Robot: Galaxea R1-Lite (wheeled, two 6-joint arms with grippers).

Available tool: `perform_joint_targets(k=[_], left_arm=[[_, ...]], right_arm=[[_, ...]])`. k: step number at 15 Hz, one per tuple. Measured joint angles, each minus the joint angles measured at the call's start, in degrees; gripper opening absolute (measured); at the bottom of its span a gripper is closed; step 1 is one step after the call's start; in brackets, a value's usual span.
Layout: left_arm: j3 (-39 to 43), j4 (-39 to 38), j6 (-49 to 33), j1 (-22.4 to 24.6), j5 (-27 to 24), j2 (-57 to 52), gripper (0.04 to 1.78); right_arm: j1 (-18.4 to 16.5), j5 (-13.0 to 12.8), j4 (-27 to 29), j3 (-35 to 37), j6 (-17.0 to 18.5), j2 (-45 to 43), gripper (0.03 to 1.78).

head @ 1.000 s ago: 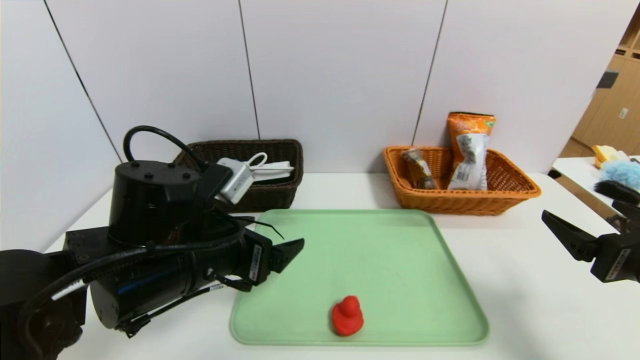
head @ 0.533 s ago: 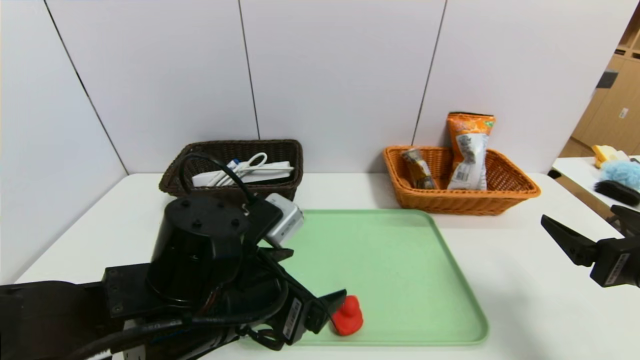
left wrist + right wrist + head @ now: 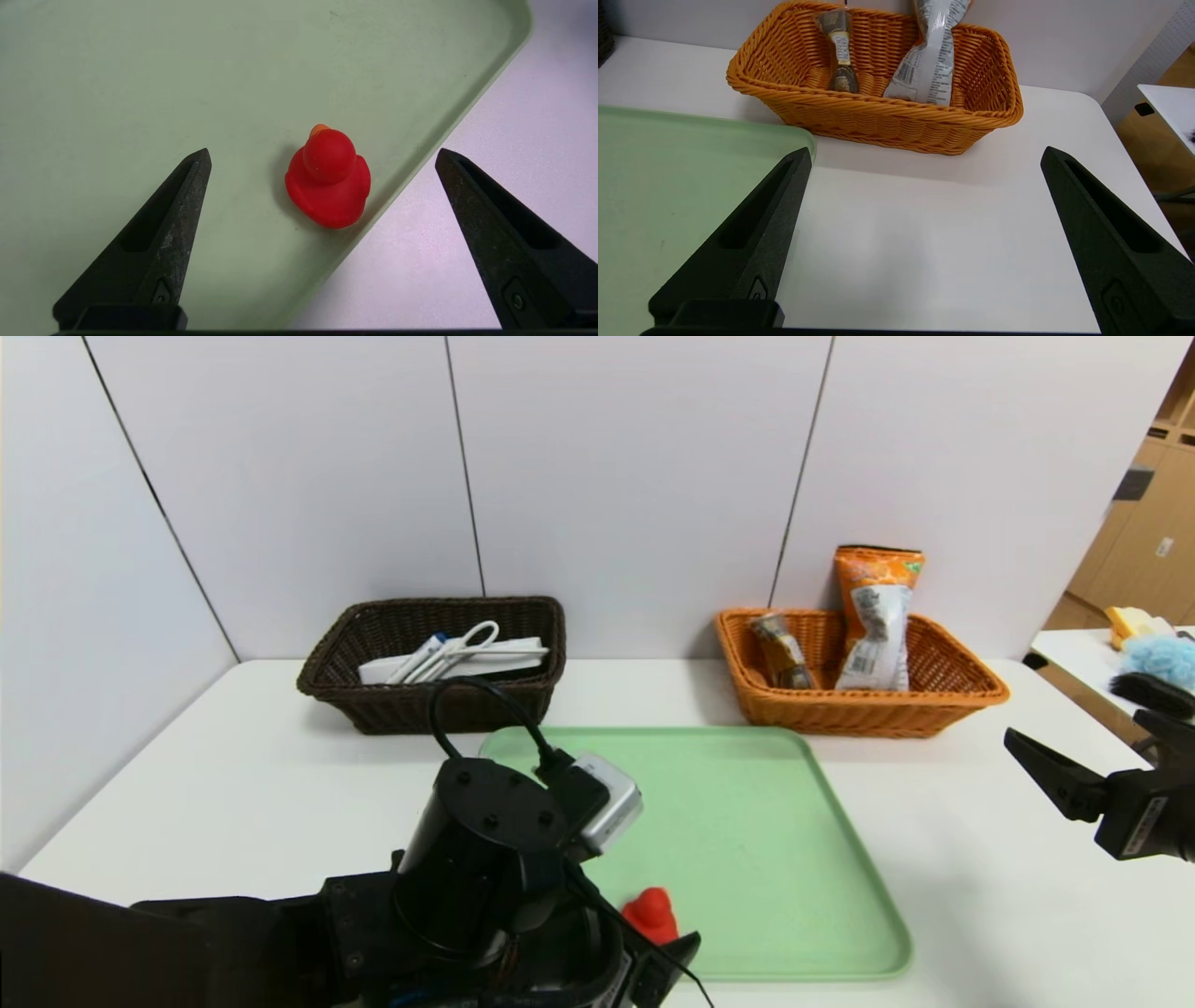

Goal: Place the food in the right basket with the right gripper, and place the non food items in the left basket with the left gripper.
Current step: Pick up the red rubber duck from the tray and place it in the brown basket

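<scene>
Now left gripper point(image 3: 322, 156) has moved from the dark basket point(image 3: 434, 663) to above duck point(image 3: 328, 183) at tray point(image 3: 794, 859) front edge, jaws spread; right gripper point(image 3: 924, 156) idle, spread too.

In the head view, the left arm hid the lower body of the red rubber duck point(image 3: 652, 912) and the near-left corner of the green tray point(image 3: 840, 896). The right gripper point(image 3: 1074, 779) was cut off by the frame's edge, one finger only partly in sight.
</scene>
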Motion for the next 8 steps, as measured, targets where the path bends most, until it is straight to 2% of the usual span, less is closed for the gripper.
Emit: perform_joint_targets(k=[3, 8], left_arm=[[0.15, -2.44, -0.23, -0.21, 0.00, 3.25, 1.69], [0.26, -2.60, -0.56, -0.18, 0.09, 5.79, 1.69]], right_arm=[[0.23, 0.00, -0.40, -1.85, 0.05, 1.61, 1.70], [0.45, 0.33, -4.49, -2.40, 0.06, 5.00, 1.70]])
